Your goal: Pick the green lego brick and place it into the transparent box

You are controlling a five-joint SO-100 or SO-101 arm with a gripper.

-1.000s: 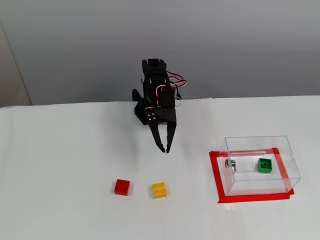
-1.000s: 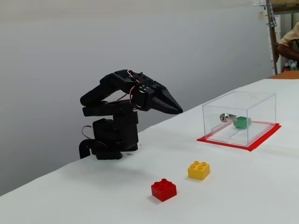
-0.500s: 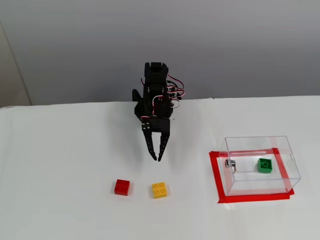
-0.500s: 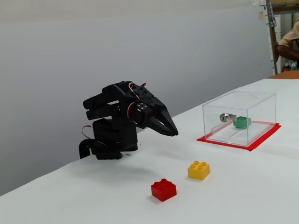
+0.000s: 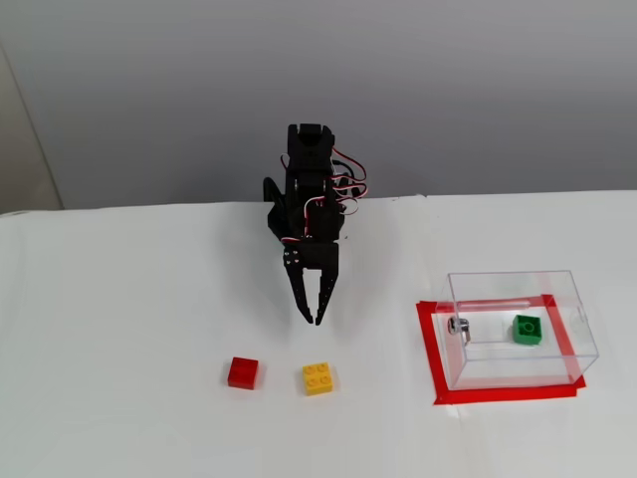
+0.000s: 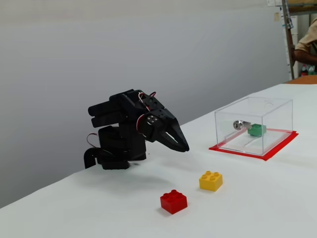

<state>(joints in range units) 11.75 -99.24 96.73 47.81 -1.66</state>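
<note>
The green lego brick (image 5: pixel 528 330) lies inside the transparent box (image 5: pixel 562 291), on its floor near the metal knob (image 5: pixel 458 326); it shows in both fixed views (image 6: pixel 256 130), as does the box (image 6: pixel 277 109). My black gripper (image 5: pixel 318 319) hangs folded near the arm's base, fingertips pointing down at the table, shut and empty. In the other fixed view the gripper (image 6: pixel 184 148) sits well to the left of the box, above and behind the loose bricks.
A yellow brick (image 5: pixel 318 378) and a red brick (image 5: pixel 243 372) lie on the white table in front of the gripper. The box stands on a red taped rectangle (image 5: pixel 430 349). A person's arm (image 6: pixel 304 47) shows at the far right edge.
</note>
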